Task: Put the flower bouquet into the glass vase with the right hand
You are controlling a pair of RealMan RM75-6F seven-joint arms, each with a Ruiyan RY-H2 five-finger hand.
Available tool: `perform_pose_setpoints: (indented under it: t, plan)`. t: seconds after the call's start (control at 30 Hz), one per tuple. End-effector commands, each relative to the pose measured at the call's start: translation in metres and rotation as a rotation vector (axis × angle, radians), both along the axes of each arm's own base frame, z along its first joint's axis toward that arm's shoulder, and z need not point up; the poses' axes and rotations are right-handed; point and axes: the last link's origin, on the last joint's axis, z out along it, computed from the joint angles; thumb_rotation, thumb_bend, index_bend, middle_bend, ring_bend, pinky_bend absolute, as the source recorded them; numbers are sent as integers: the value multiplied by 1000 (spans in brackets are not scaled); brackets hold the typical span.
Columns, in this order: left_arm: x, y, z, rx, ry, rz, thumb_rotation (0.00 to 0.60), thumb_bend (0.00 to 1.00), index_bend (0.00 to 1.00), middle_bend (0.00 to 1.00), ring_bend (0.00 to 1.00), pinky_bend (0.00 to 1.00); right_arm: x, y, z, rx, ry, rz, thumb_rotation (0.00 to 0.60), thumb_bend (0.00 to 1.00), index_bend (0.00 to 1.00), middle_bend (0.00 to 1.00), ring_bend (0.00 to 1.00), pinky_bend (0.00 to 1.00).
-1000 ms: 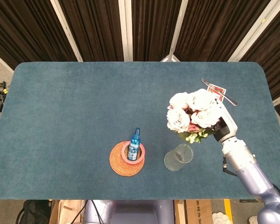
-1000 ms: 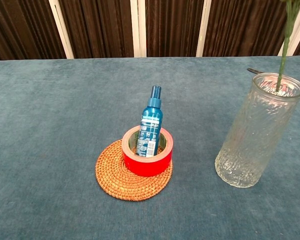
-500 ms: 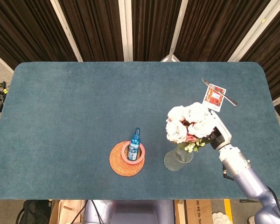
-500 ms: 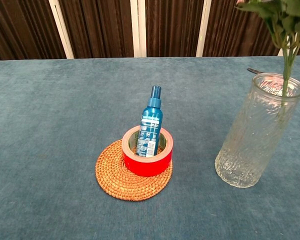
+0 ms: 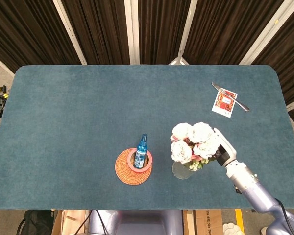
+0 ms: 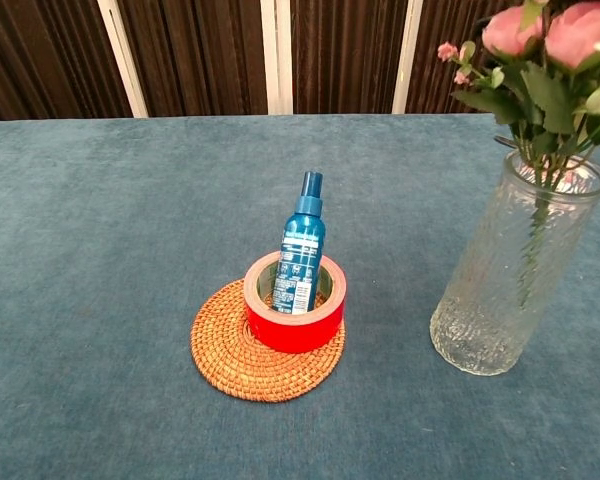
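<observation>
1. Step in hand: insertion. In the chest view the stems of the flower bouquet (image 6: 552, 75) pass through the mouth of the glass vase (image 6: 513, 270) and show partway down inside the glass; the stem ends appear not yet at the base, though the ribbed glass blurs this.
2. Position of the bouquet: the blooms sit just above the vase rim. In the head view the flower heads cover most of the vase opening.
3. Right hand (image 5: 221, 151): it lies just beside the blooms, on their right, and appears to grip the bouquet below the flower heads. How tightly its fingers wrap the stems cannot be told, since the flowers hide them.
4. Next move, as a judgement: lower the bouquet until the stems bottom out or the foliage rests on the rim, then part the fingers and draw the hand clear without tipping the vase.
5. Left hand: not visible in either view.
6. Other items, mid-table: a blue spray bottle (image 6: 302, 243) stands inside a red tape roll (image 6: 294, 314), which rests on a woven coaster (image 6: 240, 357), well apart from the vase.
7. Far side: a small card (image 5: 225, 102) lies touching a metal utensil (image 5: 237, 101) near the far right corner of the table (image 5: 78, 112).
</observation>
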Motion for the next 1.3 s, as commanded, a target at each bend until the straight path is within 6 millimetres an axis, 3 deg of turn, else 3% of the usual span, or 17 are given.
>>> perform_pose_setpoints:
  t: [0.03,0.17,0.47,0.8,1.03,1.13,1.3]
  plan:
    - [0,0,0,-1,1,1,600,218,135,0,0,48,-7,1,-4,27,35,29,600,220,365,233,207,21]
    - [0,1,-1,-6,3,-1,600,218,135,0,0,49,-12,5,-2,36,74,78,600,92,213,130,91,0]
    - [0,1,0,-2,0,0,600,218,135,0,0,49,-30,8,11,31,194,146,600,46,46,36,17,0]
    - [-1,1,2,-3,-14,-1,600,218,135,0,0,49,-81,23,60,-17,475,170,600,38,35,30,17,0]
    - [-1,-1,4,1,-26,-8,600,218,135,0,0,49,-110,48,105,-35,649,233,600,38,40,31,26,0]
    - [-1,-2,6,5,-34,-12,600,218,135,0,0,49,-126,63,123,-211,820,223,600,37,51,31,51,0]
    - [-3,-4,8,6,-44,-17,600,218,135,0,0,49,-141,96,112,-506,1119,116,600,37,51,30,52,0]
